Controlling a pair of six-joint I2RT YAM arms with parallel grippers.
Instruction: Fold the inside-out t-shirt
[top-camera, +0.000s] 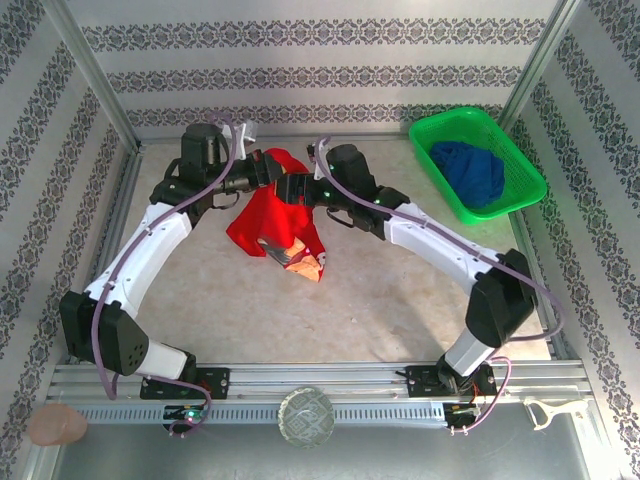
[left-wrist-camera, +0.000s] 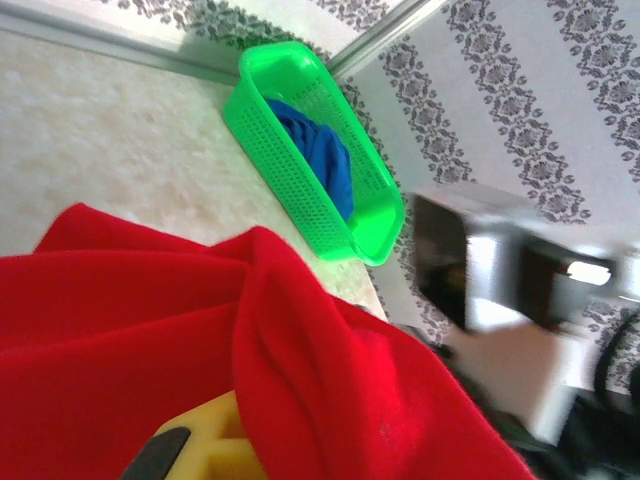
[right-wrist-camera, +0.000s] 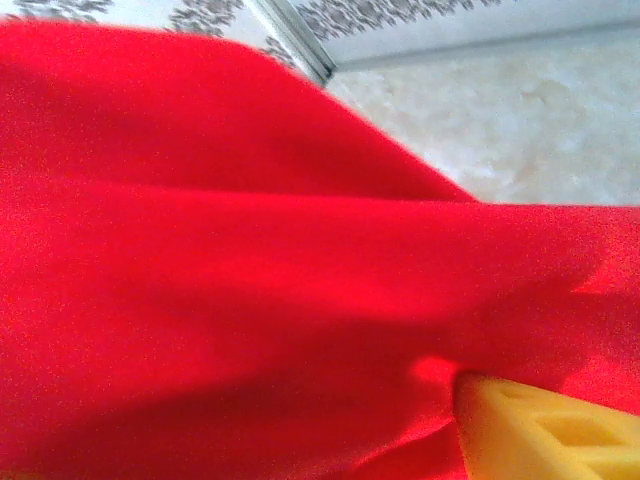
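- The inside-out t-shirt (top-camera: 278, 222) is bright red and hangs bunched between the two arms at the far middle of the table (top-camera: 400, 300). Its top is lifted, and its lower folds sag onto the table surface.
- The left claw (top-camera: 263, 172) reaches in from the left and meets the shirt's raised top edge. It is closed tight on the red cloth.
- In the left wrist view the shirt (left-wrist-camera: 200, 330) drapes in thick folds over a yellow finger (left-wrist-camera: 222, 438), hiding most of it.
- The right claw (top-camera: 290, 186) comes in from the right, just beside the left one, and is pressed into the same raised bunch of cloth.
- In the right wrist view the red cloth (right-wrist-camera: 250, 250) lies close across the lens, with one yellow finger (right-wrist-camera: 540, 430) poking out at the lower right. From these views I cannot tell how far this claw is open, nor whether it has hold of the shirt.
- A green basket (top-camera: 520, 195) stands at the far right corner of the table, well apart from the shirt, and holds a dark blue garment (top-camera: 475, 172).
- The left wrist view also shows the basket (left-wrist-camera: 285, 150) and the blue garment (left-wrist-camera: 322, 150) beyond the red folds.
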